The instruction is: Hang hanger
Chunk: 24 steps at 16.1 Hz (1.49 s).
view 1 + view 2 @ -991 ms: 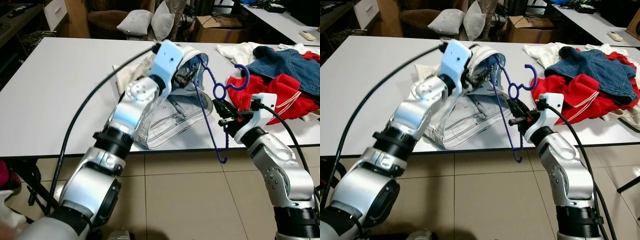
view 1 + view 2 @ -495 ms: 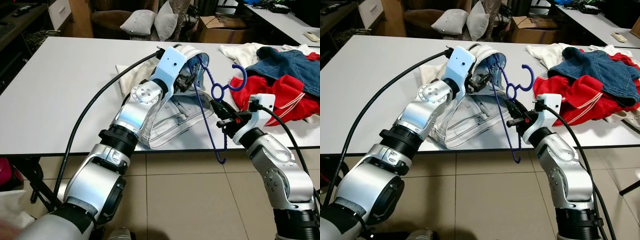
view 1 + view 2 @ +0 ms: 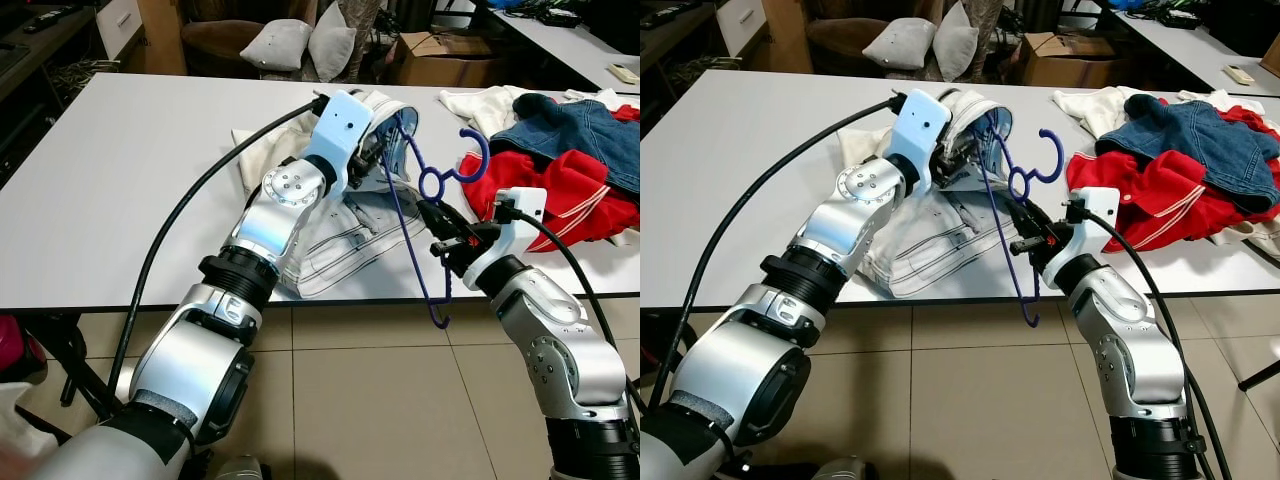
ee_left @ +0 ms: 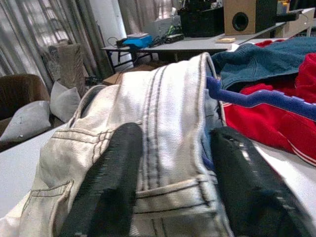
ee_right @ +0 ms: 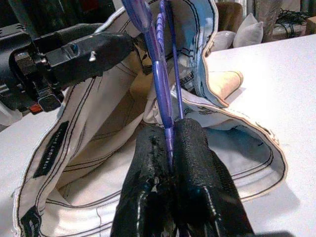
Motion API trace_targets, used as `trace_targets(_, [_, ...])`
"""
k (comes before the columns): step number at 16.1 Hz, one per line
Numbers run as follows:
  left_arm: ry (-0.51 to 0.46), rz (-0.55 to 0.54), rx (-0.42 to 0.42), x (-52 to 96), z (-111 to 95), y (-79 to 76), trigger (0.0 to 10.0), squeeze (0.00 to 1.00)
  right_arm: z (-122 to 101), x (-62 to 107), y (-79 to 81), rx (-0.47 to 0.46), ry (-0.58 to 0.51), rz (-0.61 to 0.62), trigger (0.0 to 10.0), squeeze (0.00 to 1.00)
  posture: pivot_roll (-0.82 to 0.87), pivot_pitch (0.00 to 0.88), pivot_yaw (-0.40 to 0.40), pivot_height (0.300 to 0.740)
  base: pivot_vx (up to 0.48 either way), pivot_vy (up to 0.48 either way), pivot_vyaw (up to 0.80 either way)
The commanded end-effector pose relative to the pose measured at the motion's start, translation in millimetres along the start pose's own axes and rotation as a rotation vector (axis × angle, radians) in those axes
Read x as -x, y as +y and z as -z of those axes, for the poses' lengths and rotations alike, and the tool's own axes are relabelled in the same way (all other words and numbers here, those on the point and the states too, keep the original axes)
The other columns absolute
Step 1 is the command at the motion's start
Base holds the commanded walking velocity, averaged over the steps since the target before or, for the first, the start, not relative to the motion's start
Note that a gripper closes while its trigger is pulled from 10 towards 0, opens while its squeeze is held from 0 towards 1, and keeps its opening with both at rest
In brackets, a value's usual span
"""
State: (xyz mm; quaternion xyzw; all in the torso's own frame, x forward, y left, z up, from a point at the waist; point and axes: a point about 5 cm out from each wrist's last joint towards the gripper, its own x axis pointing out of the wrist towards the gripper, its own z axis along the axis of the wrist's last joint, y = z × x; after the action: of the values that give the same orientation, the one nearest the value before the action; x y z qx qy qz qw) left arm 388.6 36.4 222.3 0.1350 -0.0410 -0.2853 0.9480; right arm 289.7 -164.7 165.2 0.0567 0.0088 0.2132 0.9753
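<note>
My right gripper (image 3: 440, 232) pinches the purple hanger (image 3: 415, 215) at the table's (image 3: 120, 180) front edge; my left gripper (image 4: 170, 187) is open around the jeans' (image 3: 345, 235) waistband. Risk: thin bar twists, slips out.

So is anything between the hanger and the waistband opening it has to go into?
Nothing visible. The right pincer is shut on the purple hanger, whose upper arm already reaches the pale jeans. The left pincer stands open at their waistband, fingers either side of it.

Head stereo downward — wrists close-up
</note>
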Motion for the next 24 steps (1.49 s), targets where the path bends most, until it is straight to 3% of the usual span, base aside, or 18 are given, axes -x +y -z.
trace_targets(1, [-0.017,0.01,-0.001,-2.8,-6.5,-2.1,0.0,0.0,-4.0,2.0,2.0,0.004,-0.014,-0.014,10.0,0.0,-0.04,0.0,-0.04,0.74,0.0,0.0,0.0])
trace_targets(11, [-0.057,-0.047,0.084,-1.7,-10.4,7.3,0.0,0.0,-3.3,1.6,3.3,0.006,-0.005,-0.03,10.0,0.0,-0.03,0.0,-0.056,0.74,0.0,0.0,0.0])
trace_targets(14, [-0.12,-0.075,0.139,-1.0,-19.8,12.9,0.0,0.0,-1.2,2.8,4.3,0.005,0.005,-0.037,10.0,0.0,-0.03,0.0,-0.058,0.74,0.0,0.0,0.0])
trace_targets(17, [-0.254,-0.093,0.195,3.1,-43.3,21.9,0.0,0.0,14.8,8.6,6.0,0.013,0.101,-0.053,10.0,0.0,-0.04,0.0,-0.068,0.74,0.0,0.0,0.0])
trace_targets(19, [-0.332,-0.121,0.239,9.9,-57.3,34.7,0.0,0.0,32.7,11.4,9.6,0.023,0.226,-0.062,10.0,0.0,-0.04,0.0,-0.06,0.74,0.0,0.0,0.0])
trace_targets(21, [-0.381,-0.152,0.245,19.2,-67.1,49.9,0.0,0.0,55.0,20.0,2.8,-0.013,0.343,0.028,10.0,0.0,-0.03,0.0,-0.05,0.74,0.0,0.0,0.0])
trace_targets(23, [-0.397,-0.156,0.238,26.5,-67.6,55.2,0.0,0.0,59.7,25.6,-2.1,-0.039,0.356,0.076,10.0,0.0,-0.03,0.0,-0.042,0.74,0.0,0.0,0.0])
trace_targets(24, [-0.399,-0.152,0.219,36.6,-63.9,59.2,0.0,0.0,58.3,28.1,-11.7,-0.083,0.334,0.163,10.0,0.0,-0.03,0.0,-0.035,0.74,0.0,0.0,0.0])
